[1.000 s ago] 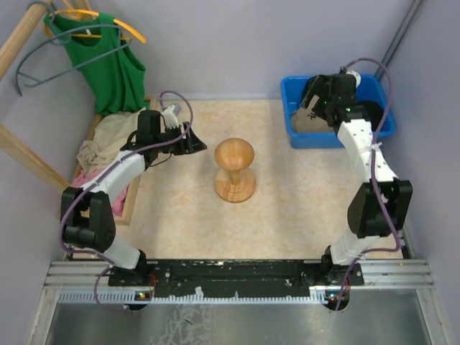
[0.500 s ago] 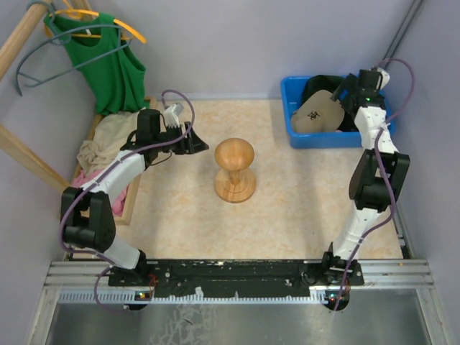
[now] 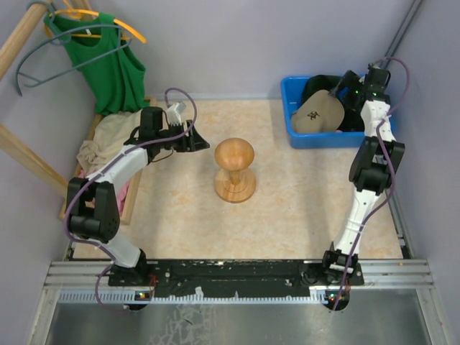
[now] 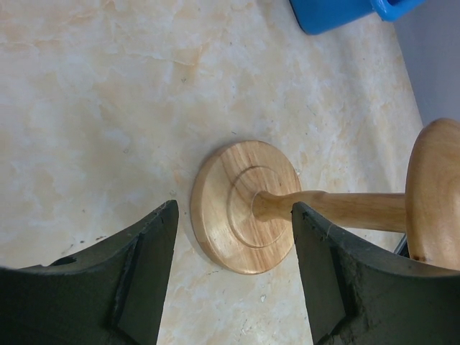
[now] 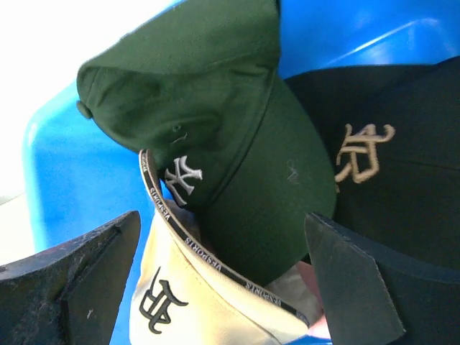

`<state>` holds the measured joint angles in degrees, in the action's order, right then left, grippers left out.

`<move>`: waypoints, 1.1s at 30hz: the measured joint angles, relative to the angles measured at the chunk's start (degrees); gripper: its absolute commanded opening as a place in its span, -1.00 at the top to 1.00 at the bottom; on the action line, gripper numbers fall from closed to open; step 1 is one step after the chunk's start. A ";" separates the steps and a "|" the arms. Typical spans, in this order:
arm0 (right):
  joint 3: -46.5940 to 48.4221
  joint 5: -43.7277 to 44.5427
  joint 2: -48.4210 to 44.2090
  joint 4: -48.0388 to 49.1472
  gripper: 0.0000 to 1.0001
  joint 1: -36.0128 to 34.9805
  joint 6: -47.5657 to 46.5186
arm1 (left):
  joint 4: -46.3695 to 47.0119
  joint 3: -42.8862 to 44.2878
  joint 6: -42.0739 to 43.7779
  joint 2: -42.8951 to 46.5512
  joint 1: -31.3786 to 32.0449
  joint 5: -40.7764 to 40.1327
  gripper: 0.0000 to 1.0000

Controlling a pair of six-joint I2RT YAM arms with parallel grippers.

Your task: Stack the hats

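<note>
Three of the hats lie bunched together in the blue bin (image 3: 298,134) at the upper right of the overhead view, none of them on the wooden stand (image 3: 234,169), which stands bare-topped at the middle of the surface (image 3: 287,208).

In the right wrist view the dark green cap (image 5: 215,122) fills the centre of the frame. Its crown is toward the upper left, and a white embroidered logo sits above a lettered band. The tan cap (image 5: 201,302) lies below it at the bottom edge, partly tucked under the green one and showing a dark emblem. The black cap (image 5: 388,180) with its gold emblem sits at the right, touching the green cap's side.

The right end effector (image 5: 221,218) hangs over the bin with its jaws spread wide and nothing between them. Its dark fingers (image 5: 86,273) frame the green cap from either side without touching it.

At the left of the overhead view the left end effector (image 3: 200,140) points toward the stand but stays apart from it. Its jaws are also open and empty; from the wrist camera the stand's round base (image 4: 215,237) shows in the gap between them.

A green sleeveless top (image 3: 108,68) hangs at the upper left. Below it, cream and pink cloths (image 3: 108,136) are heaped in a wooden tray (image 3: 134,198) at the left edge of the frame.
</note>
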<state>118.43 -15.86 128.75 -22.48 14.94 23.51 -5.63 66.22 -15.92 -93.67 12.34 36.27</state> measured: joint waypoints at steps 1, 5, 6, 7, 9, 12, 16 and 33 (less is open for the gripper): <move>0.63 -1.49 1.05 -0.28 -0.90 0.04 -0.07 | -0.07 0.24 0.09 -0.20 -0.02 0.04 -0.42; 1.25 -6.45 2.84 -1.18 -0.87 0.20 -0.26 | -0.09 0.76 0.35 -0.48 -0.15 0.24 -0.42; 1.25 -7.43 2.89 -1.18 -0.84 0.24 -0.35 | -0.13 0.85 0.37 -0.55 -0.22 0.33 -0.42; 1.22 -8.44 2.89 -0.94 -0.81 0.24 -0.42 | -0.13 1.05 0.37 -0.72 -0.24 0.44 -0.42; 0.61 -9.79 2.69 0.24 -0.70 0.24 -0.52 | -0.13 1.51 0.35 -1.16 -0.24 0.50 -0.42; -2.64 -10.95 1.57 0.76 -0.44 0.26 -1.25 | -0.13 1.64 0.35 -1.49 -0.24 0.70 -0.42; -4.17 -11.85 1.46 0.46 -0.04 0.55 -2.40 | -0.15 1.64 0.35 -1.60 -0.26 0.90 -0.42; -5.20 -15.98 -5.64 -2.78 1.00 0.39 0.02 | 0.15 1.55 0.09 -1.53 -0.50 1.33 -0.37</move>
<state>113.23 -31.83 123.11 -25.26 15.33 23.53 -5.48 67.77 -15.84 -95.20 11.84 37.60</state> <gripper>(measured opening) 0.032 0.688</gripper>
